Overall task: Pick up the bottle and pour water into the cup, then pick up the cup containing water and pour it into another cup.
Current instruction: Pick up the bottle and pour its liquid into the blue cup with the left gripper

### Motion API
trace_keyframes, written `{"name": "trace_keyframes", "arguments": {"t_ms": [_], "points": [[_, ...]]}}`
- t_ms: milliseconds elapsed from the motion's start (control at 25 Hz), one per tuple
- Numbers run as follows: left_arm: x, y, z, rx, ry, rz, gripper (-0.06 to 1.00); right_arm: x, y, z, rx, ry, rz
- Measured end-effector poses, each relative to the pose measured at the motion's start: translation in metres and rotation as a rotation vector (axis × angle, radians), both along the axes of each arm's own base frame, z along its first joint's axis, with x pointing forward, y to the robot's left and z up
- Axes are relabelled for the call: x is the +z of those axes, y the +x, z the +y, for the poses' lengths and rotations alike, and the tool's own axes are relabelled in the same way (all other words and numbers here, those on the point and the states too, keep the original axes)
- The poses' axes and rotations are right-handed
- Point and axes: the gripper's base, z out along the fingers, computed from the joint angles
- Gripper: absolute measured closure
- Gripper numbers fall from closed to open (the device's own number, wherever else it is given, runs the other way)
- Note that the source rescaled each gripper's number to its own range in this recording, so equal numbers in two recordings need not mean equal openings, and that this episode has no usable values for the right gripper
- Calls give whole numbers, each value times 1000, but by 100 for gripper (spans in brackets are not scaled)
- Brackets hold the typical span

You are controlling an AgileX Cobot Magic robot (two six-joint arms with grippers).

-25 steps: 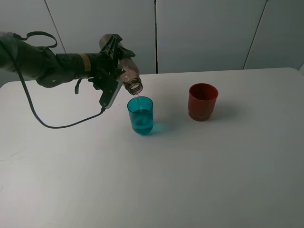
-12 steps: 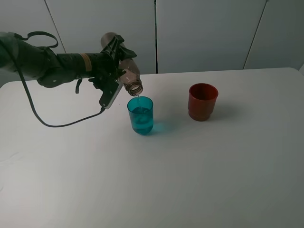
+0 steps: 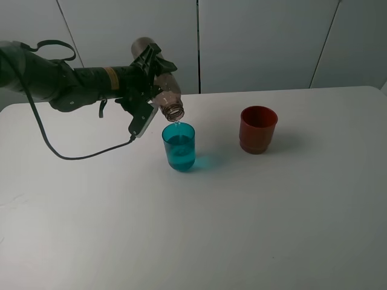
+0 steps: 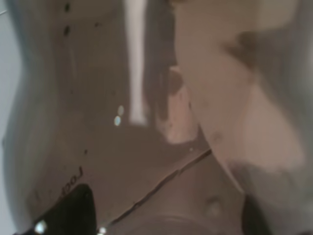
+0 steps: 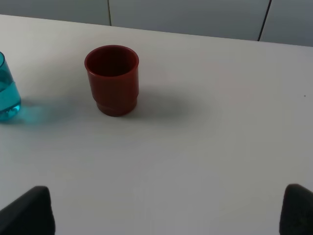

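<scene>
Left gripper (image 3: 151, 81) clamps your tilted smoky bottle (image 3: 168, 99); mouth just above teal tumbler (image 3: 179, 147) holding water; red cup (image 3: 258, 128) at tumbler's 3 o'clock

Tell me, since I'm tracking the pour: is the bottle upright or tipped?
Tipped: the bottle slants mouth-down over the teal cup, held by the left gripper.
</scene>
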Motion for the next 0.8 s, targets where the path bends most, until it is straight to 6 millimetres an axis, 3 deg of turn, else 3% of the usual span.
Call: {"name": "trace_keyframes", "arguments": {"t_ms": [800], "points": [[4, -2, -6, -52, 14, -80, 93, 0, 0, 0, 0, 0, 0]]}}
